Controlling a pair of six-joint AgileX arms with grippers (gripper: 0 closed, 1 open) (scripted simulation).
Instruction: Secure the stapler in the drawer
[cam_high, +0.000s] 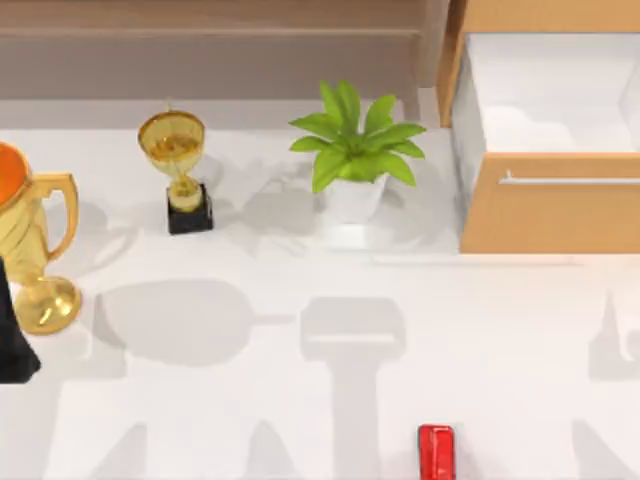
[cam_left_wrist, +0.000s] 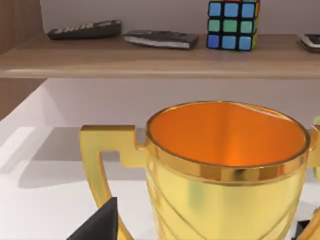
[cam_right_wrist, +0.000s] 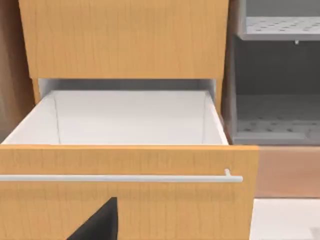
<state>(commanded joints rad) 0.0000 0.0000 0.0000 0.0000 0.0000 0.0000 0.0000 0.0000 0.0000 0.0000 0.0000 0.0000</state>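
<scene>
The stapler (cam_high: 437, 452) is a small glossy red block lying on the white table at its front edge, a little right of the middle. At the back right stands the drawer (cam_high: 548, 212), a light-brown wooden box pulled open, its white inside bare and a thin silver bar handle (cam_high: 570, 181) across its front panel. The right wrist view faces that drawer (cam_right_wrist: 125, 200) head-on from close by, with a dark piece of my right gripper (cam_right_wrist: 100, 224) at the picture's edge. A dark piece of my left gripper (cam_left_wrist: 100, 225) hangs just in front of a big gold trophy (cam_left_wrist: 225, 175).
The big gold trophy (cam_high: 25, 240) with an orange inside stands at the far left. A small gold trophy (cam_high: 180, 165) on a black base and a potted plant (cam_high: 352, 155) stand at the back. A wooden shelf (cam_left_wrist: 150, 55) holds a colour cube (cam_left_wrist: 232, 24) and remotes.
</scene>
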